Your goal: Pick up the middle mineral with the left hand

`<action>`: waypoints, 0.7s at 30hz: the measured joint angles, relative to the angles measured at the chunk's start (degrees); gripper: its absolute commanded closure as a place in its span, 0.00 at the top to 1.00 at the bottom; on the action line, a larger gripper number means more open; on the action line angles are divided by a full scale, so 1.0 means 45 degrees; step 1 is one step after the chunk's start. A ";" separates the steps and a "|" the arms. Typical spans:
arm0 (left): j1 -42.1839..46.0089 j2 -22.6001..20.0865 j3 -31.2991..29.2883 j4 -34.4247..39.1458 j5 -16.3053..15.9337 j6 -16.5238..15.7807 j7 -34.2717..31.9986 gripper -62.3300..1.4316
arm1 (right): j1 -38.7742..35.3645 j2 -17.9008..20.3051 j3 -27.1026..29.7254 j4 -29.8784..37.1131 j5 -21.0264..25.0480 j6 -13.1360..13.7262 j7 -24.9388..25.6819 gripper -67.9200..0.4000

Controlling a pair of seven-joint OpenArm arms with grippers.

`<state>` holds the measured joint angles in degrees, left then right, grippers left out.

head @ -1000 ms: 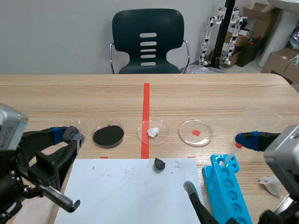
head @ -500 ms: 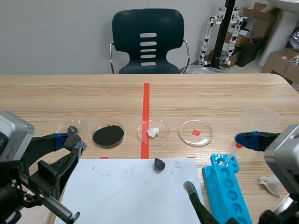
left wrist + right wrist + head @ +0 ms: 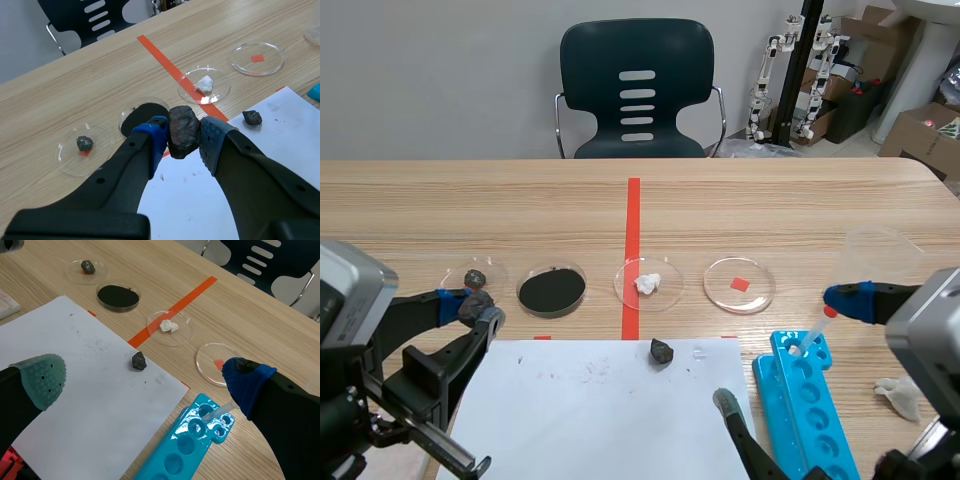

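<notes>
My left gripper [image 3: 184, 138] is shut on a dark brown mineral lump [image 3: 183, 126], held between the blue pads above the white paper's far left corner. In the scene view that gripper [image 3: 472, 306] hangs at the left with the lump [image 3: 477, 304] in it. Behind it lie a small dish with a little dark stone [image 3: 475, 277], a dish of black powder [image 3: 552, 290], a dish with a white mineral [image 3: 648, 284] and a dish with a red square [image 3: 740, 284]. Another small dark stone [image 3: 662, 351] lies on the paper. My right gripper [image 3: 144, 379] is open and holds nothing.
A white paper sheet [image 3: 590, 410] covers the near table. A blue tube rack [image 3: 810, 400] with a dropper lies at the near right, a clear plastic cup [image 3: 880, 255] and a crumpled tissue [image 3: 898, 395] beyond it. A dark chair [image 3: 637, 90] stands behind the table.
My left gripper has drifted slightly down and toward me with the lump, uncovering the far-left dish with its small stone. The right arm has not moved.
</notes>
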<state>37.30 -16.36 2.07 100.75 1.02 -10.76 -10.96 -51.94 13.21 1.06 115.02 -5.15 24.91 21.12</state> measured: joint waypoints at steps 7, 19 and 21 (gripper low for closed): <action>0.0000 0.0000 0.0000 0.0000 0.0000 0.0000 0.0000 0.19 | 0.0000 0.0000 0.0000 0.0000 0.0000 0.0000 0.0000 1.00; 0.0000 0.0000 0.0000 0.0000 0.0000 0.0005 0.0379 0.19 | 0.0000 0.0000 0.0000 0.0000 0.0000 0.0000 0.0000 1.00; 0.0000 0.0000 0.0000 0.0000 -0.0005 0.0000 0.0432 0.19 | 0.0000 0.0000 0.0000 0.0000 0.0000 0.0000 0.0000 1.00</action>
<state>37.30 -16.36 2.07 100.75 0.99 -10.76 -9.02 -51.94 13.21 1.06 115.02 -5.15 24.91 21.12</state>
